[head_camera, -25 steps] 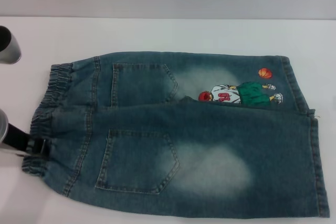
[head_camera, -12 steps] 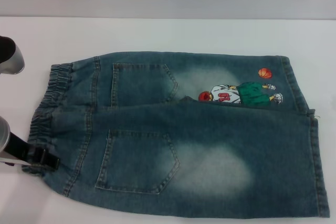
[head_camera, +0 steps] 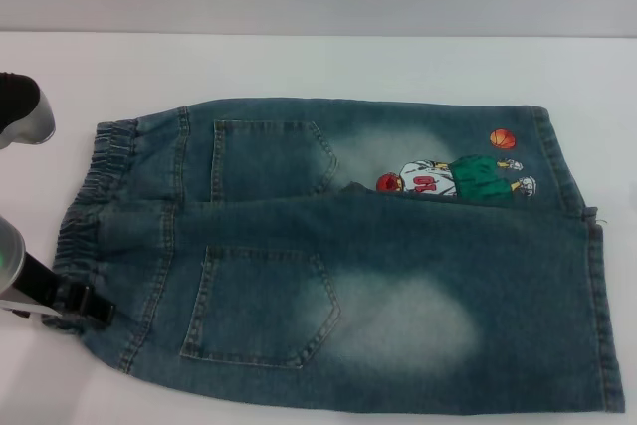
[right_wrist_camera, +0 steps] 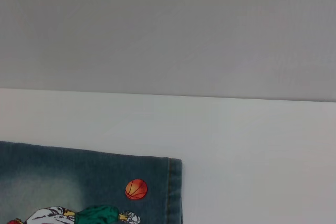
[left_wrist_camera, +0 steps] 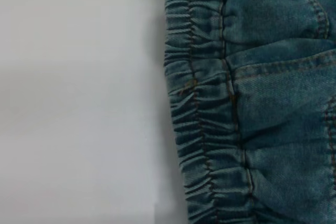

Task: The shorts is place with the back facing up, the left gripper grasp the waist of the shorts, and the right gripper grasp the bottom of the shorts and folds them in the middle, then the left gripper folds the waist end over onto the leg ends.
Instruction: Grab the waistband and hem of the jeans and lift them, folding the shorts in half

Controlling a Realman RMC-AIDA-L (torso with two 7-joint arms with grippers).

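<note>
Since the earlier frame our left pincer [head_camera: 88, 303] has slid slightly along the near-left corner of the gathered elastic waist [head_camera: 95, 196]. Our faded blue denim shorts [head_camera: 348, 256] lie flat, back pockets up, across the white desk [head_camera: 299, 62]. We cannot tell how open either pincer is; the right one is unseen.

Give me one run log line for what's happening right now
stage: reaching for waist | shorts: flat on table, back up | left gripper: at waist near corner | right gripper: out of view
</note>
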